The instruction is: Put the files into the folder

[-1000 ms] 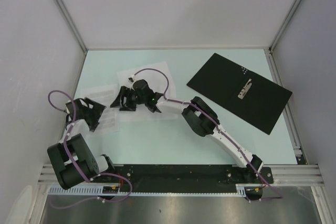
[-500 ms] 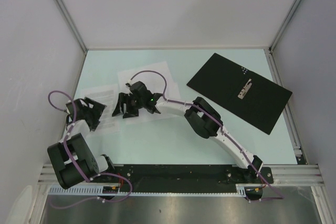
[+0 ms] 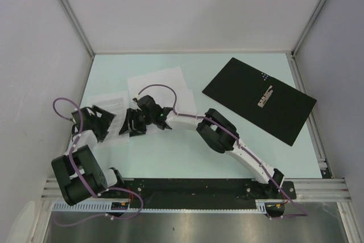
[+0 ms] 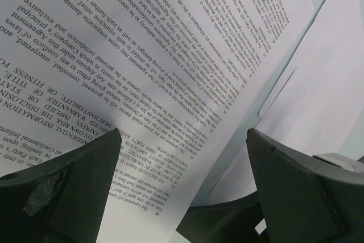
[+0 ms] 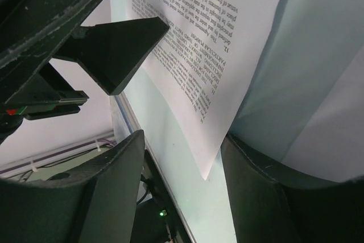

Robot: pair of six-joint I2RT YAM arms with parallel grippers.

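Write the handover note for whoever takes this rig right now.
Left gripper: open, fingers spread over the printed sheet on the left side.
Right gripper: open, also on the left side, with that sheet's corner between its fingers, not clamped.
Blank sheet: flat, just behind the grippers. A third sheet overlaps it.
Folder: open at the far right, black inside up, no paper in it.
Done: nothing filed.
Left: grip each sheet and move it into the folder.

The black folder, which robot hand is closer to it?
Right. The right gripper is by the papers, left of the folder; the left gripper is even farther left.
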